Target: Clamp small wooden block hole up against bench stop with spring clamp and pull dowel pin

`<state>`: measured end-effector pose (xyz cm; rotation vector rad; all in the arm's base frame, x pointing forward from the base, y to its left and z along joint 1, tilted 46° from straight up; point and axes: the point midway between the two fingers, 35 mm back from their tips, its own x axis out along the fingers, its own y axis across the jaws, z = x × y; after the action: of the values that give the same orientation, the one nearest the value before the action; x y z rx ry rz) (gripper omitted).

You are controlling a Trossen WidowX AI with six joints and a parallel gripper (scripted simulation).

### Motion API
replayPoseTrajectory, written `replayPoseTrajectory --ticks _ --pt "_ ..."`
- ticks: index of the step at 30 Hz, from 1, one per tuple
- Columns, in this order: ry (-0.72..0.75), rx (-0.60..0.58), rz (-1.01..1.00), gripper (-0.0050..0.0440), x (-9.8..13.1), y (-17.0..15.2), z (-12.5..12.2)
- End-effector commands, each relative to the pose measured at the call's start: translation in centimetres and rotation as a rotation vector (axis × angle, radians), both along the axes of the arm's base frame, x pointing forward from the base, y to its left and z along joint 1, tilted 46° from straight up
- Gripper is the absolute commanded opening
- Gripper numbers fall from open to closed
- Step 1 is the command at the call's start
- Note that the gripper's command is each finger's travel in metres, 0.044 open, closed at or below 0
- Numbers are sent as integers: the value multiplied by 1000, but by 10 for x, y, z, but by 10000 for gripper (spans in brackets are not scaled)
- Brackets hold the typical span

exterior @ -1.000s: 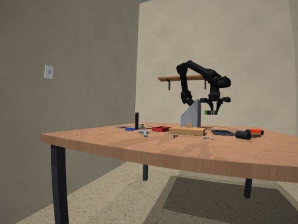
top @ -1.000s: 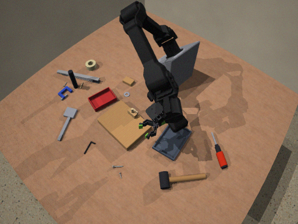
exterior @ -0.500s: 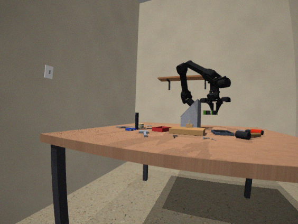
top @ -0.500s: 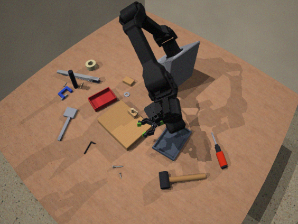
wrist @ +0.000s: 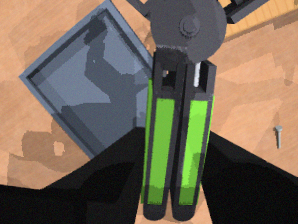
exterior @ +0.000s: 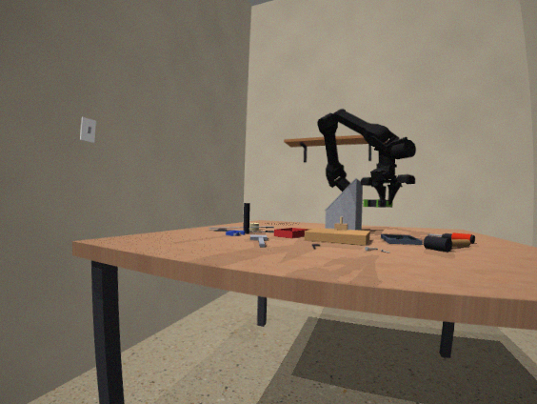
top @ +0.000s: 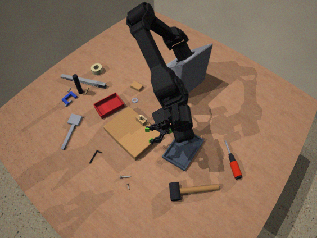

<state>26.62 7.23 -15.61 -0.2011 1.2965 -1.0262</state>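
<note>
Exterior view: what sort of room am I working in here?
Probably a small workshop: a wooden table strewn with hand tools, such as a black-headed wooden mallet and red-handled screwdriver, plus a bare wall shelf.

Black-headed wooden-handled mallet [top: 191,190] lies near; red-handled screwdriver [top: 233,163] right; red open tray [top: 109,105], cream tape roll [top: 96,68] far left.

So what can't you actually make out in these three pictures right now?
- Bench stop: not identifiable in any view, too small.
- Clamp jaw tips: outside the wrist view.
- Block and its pin: top view, too small to tell whether the pin is seated.
- Arm details: wrist view, lost in black.
</note>
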Motion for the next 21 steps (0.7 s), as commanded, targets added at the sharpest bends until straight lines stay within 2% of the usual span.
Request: replayPoseTrajectory --ticks 1,21 --pt "-22 -7 -19 0 1 -1 0" --pt "-136 -20 -129 0 5 -2 0"
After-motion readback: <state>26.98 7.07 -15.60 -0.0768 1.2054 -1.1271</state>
